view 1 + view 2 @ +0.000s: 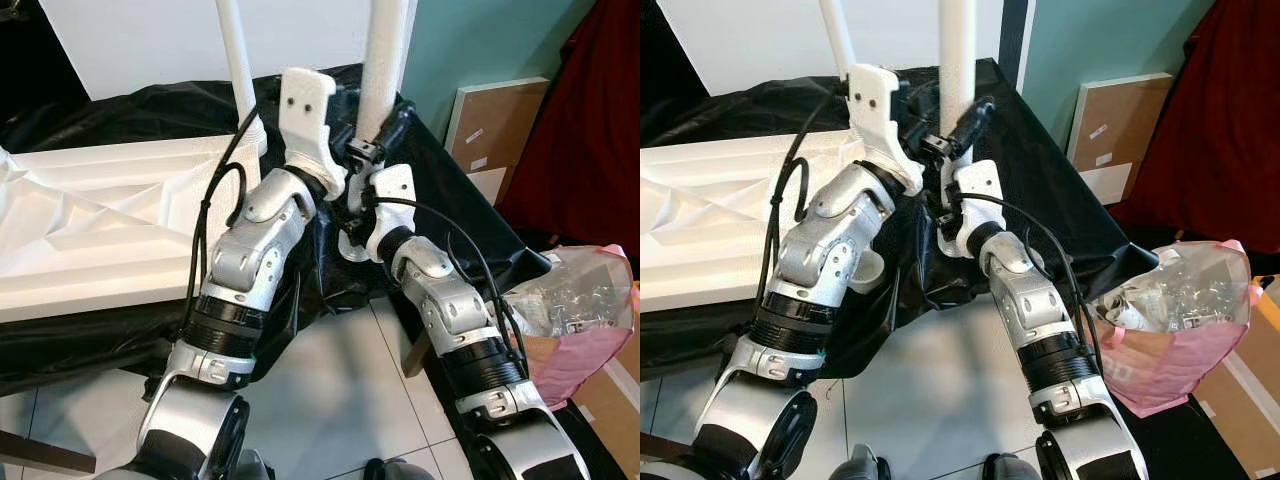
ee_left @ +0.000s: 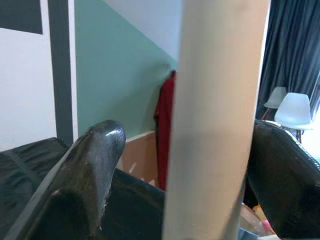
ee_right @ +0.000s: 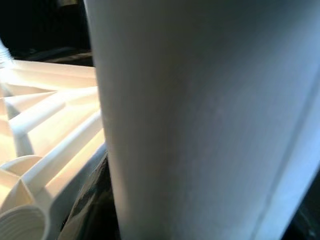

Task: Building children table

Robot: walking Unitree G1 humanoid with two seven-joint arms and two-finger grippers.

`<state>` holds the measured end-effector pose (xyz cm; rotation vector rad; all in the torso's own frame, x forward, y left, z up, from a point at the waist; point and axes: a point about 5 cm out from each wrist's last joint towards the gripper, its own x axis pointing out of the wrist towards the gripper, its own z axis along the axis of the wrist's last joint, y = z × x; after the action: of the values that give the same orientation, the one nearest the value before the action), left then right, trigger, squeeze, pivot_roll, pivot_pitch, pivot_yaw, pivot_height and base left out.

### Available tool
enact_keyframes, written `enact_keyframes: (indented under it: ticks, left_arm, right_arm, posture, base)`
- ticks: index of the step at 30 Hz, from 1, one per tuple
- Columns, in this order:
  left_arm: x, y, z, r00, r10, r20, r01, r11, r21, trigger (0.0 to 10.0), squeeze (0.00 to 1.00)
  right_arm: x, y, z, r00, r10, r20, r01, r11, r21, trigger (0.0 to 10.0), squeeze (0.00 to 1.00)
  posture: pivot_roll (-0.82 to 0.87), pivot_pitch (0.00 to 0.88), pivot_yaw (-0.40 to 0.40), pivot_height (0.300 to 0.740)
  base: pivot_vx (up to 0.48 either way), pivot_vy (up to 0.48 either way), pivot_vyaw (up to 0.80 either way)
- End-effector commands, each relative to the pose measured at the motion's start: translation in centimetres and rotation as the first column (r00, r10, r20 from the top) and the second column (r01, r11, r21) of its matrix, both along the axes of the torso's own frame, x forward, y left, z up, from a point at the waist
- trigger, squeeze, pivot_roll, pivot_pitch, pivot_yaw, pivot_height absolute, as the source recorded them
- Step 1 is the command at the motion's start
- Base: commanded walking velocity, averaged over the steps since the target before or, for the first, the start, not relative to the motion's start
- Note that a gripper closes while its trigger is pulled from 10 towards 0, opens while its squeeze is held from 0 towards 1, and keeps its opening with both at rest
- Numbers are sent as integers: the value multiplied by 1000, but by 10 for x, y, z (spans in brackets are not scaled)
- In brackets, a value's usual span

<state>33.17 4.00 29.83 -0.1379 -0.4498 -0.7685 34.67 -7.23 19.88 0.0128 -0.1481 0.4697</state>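
Note:
An upright white table leg point(image 1: 385, 60) stands beside the upside-down white tabletop point(image 1: 90, 230), which lies ribbed side up on a black sheet. My left gripper point(image 2: 195, 135) is open around this leg: one black finger point(image 2: 100, 150) stands off from it with a gap, and the other sits against its far side. My right gripper point(image 1: 342, 200) is pressed up close to the leg's lower part, and the leg point(image 3: 200, 120) hides its fingers. A second, thinner-looking leg point(image 1: 238, 60) stands fixed further back.
The black sheet point(image 1: 470, 210) drapes down over the edge to the tiled floor point(image 1: 340, 390). A pink bag of hardware point(image 1: 1170, 300) sits at the right. A cardboard panel point(image 1: 495, 120) and a red curtain point(image 1: 590, 120) stand behind it.

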Motion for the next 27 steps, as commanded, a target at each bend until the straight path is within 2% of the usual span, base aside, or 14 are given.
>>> enact_keyframes:
  ticks: [1, 5, 8, 11, 12, 16, 19, 20, 22, 24, 25, 27]
  left_arm:
    - [-2, 3, 2, 999, 24, 22, -24, 1000, -20, 10000, 0]
    - [-1, 14, -4, 996, 88, 28, -88, 996, -3, 10000, 0]
    - [0, 17, -7, 994, 105, 22, -105, 994, 3, 10000, 0]
    - [4, 27, -25, 981, 194, -28, -193, 980, 37, 10000, 0]
    - [4, 27, -25, 981, 194, -28, -193, 980, 37, 10000, 0]
    - [9, 40, -44, 952, 288, -107, -285, 958, 36, 10000, 0]
    - [10, 43, -49, 944, 307, -123, -305, 952, 41, 10000, 0]
    - [10, 48, -57, 930, 333, -154, -329, 943, 53, 10000, 0]
    - [10, 48, -57, 930, 333, -154, -329, 943, 53, 10000, 0]
    - [8, 58, -75, 900, 393, -186, -384, 919, 86, 10000, 0]
    - [8, 58, -75, 900, 393, -186, -384, 919, 86, 10000, 0]
    - [5, 67, -89, 876, 441, -195, -423, 897, 129, 10000, 0]
  right_arm:
    - [2, -3, -1, 1000, -23, -14, 24, 1000, 18, 10000, 0]
    - [6, -14, -1, 994, -109, -16, 109, 993, 52, 10000, 0]
    - [6, -17, -1, 992, -128, -14, 128, 990, 56, 10000, 0]
    - [6, -32, -2, 977, -214, 19, 213, 975, 68, 10000, 0]
    - [6, -32, -2, 977, -214, 19, 213, 975, 68, 10000, 0]
    - [4, -47, -3, 958, -282, 45, 277, 956, 93, 10000, 0]
    - [3, -50, -3, 955, -292, 51, 286, 953, 95, 10000, 0]
    - [1, -54, -5, 951, -304, 62, 296, 949, 105, 10000, 0]
    - [1, -54, -5, 951, -304, 62, 296, 949, 105, 10000, 0]
    - [-5, -59, -11, 945, -316, 88, 309, 947, 91, 10000, 0]
    - [-5, -59, -11, 945, -316, 88, 309, 947, 91, 10000, 0]
    - [-10, -62, -16, 942, -321, 93, 314, 945, 87, 10000, 0]
  posture:
    - [-24, 53, -21, 740]
    - [-16, 43, -26, 740]
    - [-16, 43, -26, 740]
    - [-15, 41, -25, 740]
    - [-15, 41, -25, 740]
    - [-14, 42, -22, 740]
    - [-14, 42, -22, 740]
    - [-14, 46, -19, 740]
    - [-14, 46, -19, 740]
    - [-18, 60, -9, 740]
    - [-18, 60, -9, 740]
    - [-17, 62, -7, 740]
  base:
    - [0, 0, 0]
    - [0, 0, 0]
    - [0, 0, 0]
    - [0, 0, 0]
    - [0, 0, 0]
    - [0, 0, 0]
    - [0, 0, 0]
    - [0, 0, 0]
    - [0, 0, 0]
    - [0, 0, 0]
    - [0, 0, 0]
    - [0, 0, 0]
